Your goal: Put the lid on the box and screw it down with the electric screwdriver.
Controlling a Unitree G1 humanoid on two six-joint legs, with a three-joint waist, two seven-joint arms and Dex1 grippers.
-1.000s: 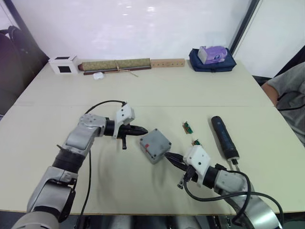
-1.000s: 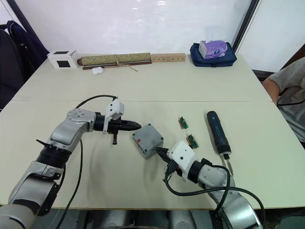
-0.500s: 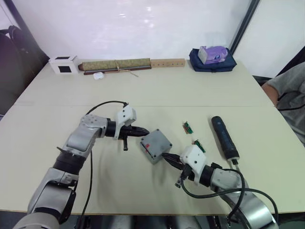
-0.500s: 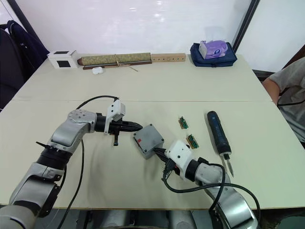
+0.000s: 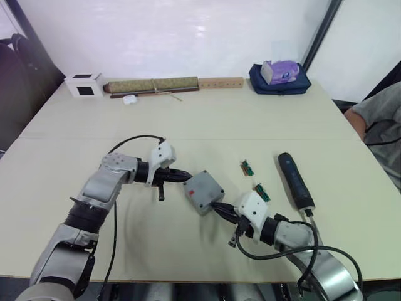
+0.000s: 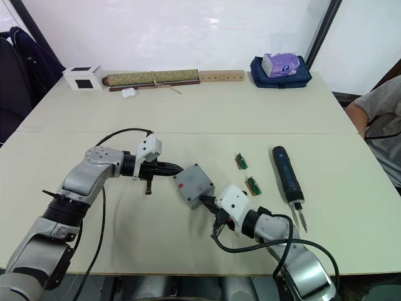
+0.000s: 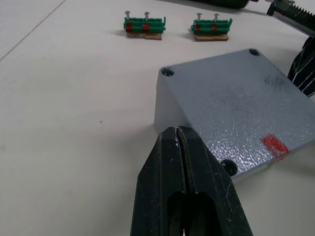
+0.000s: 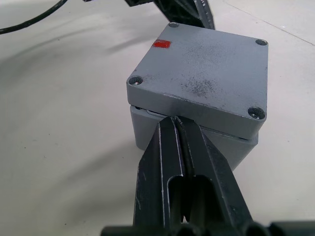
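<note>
Left gripper (image 7: 176, 132) pinched closed, holding nothing, tips against lid (image 5: 203, 188) edge. Right gripper (image 8: 175, 119) likewise closed and empty, tips at seam between lid and box (image 8: 231, 145) on opposite side. Lid seated on box, slightly askew. 2 green strips (image 5: 246, 167) just beyond. Electric screwdriver (image 5: 295, 180) farther right, flat on table (image 5: 250, 113), untouched.

Both grippers flanked the closed box

The left gripper (image 6: 177, 168) and right gripper (image 6: 203, 200) met the box (image 6: 193, 185); the electric screwdriver (image 6: 287, 178) lay apart.

A lab: bare worktable (image 5: 207, 119), green terminal strips (image 5: 246, 167), white wall
</note>
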